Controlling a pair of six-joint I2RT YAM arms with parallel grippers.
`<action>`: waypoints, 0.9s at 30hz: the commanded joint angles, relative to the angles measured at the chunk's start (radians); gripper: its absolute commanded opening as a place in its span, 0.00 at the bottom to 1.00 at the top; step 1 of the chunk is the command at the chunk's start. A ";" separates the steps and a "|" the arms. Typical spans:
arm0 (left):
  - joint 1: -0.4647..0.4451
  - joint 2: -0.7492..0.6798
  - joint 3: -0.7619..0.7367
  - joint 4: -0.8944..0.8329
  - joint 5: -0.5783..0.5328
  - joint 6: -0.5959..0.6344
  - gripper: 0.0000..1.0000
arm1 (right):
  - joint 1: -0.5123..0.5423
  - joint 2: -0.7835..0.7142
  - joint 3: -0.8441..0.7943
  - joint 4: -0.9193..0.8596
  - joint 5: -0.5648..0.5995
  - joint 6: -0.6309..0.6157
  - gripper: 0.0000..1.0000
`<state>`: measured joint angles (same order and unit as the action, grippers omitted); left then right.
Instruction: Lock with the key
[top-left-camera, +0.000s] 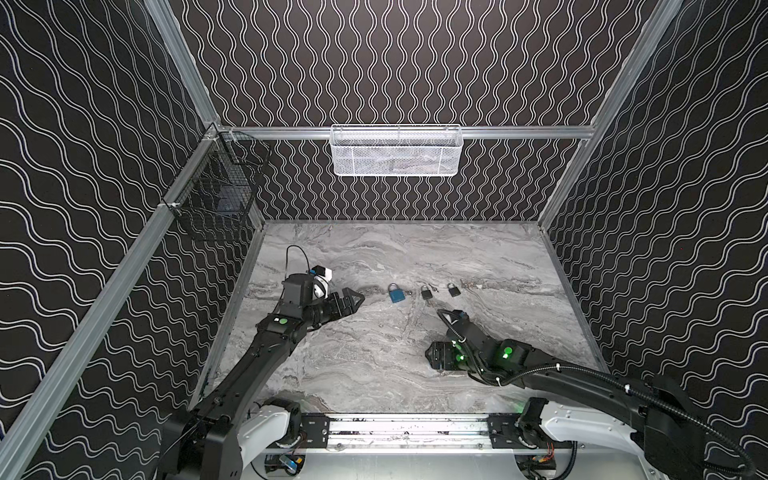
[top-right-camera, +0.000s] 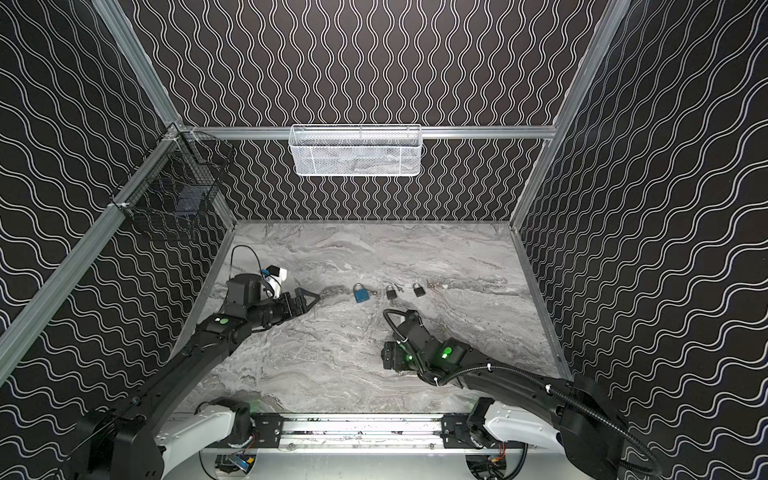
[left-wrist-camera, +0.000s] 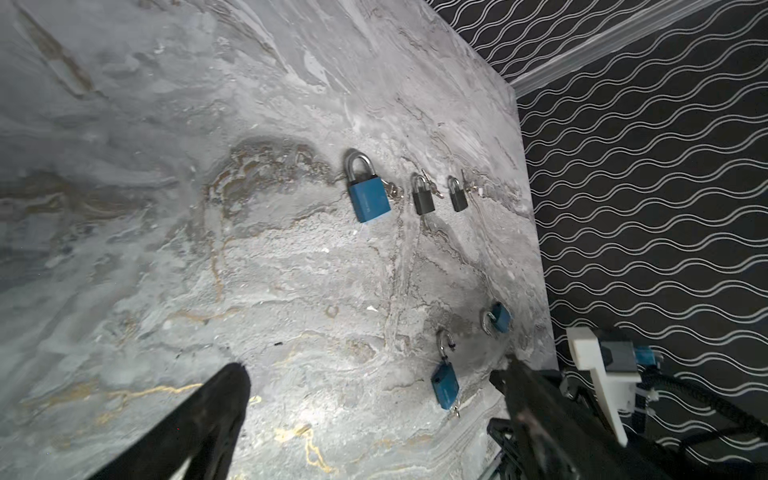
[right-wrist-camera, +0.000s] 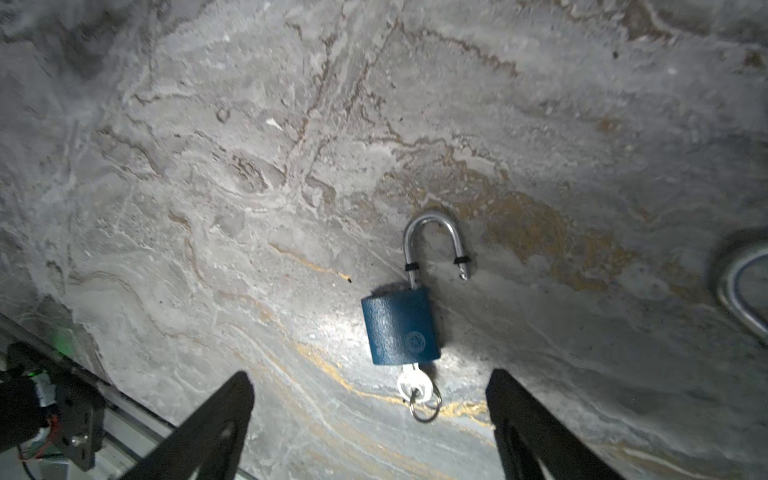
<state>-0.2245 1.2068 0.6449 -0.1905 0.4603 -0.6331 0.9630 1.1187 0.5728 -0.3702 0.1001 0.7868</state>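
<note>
In the right wrist view a blue padlock (right-wrist-camera: 401, 328) lies flat on the marble table (right-wrist-camera: 208, 166), its steel shackle (right-wrist-camera: 434, 241) sprung open. A silver key (right-wrist-camera: 411, 386) on a ring sticks out of its keyhole. My right gripper (right-wrist-camera: 368, 374) is open, and the key lies just ahead of and between its fingertips without touching them. In both top views the right arm (top-left-camera: 469, 340) hides this padlock. The left wrist view shows the same padlock (left-wrist-camera: 444, 384). My left gripper (left-wrist-camera: 370, 365) (top-left-camera: 360, 296) is open and empty.
A shut blue padlock (top-left-camera: 397, 293) and two black padlocks (top-left-camera: 426, 292) (top-left-camera: 454, 289) lie in a row mid-table, right of the left gripper. Another blue padlock (left-wrist-camera: 498, 318) lies near the open one. A white mesh basket (top-left-camera: 395, 151) and a black wire basket (top-left-camera: 216, 187) hang on the walls.
</note>
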 joint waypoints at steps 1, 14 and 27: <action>-0.002 -0.025 -0.034 0.041 -0.049 -0.014 0.99 | 0.032 0.038 0.009 -0.042 0.044 0.022 0.87; -0.001 -0.087 -0.109 0.056 -0.100 -0.058 0.99 | 0.065 0.266 0.126 -0.078 0.102 -0.046 0.79; -0.001 -0.058 -0.065 0.010 -0.059 -0.013 0.99 | 0.064 0.369 0.161 -0.085 0.093 -0.136 0.73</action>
<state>-0.2256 1.1427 0.5709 -0.1944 0.3820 -0.6735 1.0271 1.4773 0.7246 -0.4446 0.1974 0.6853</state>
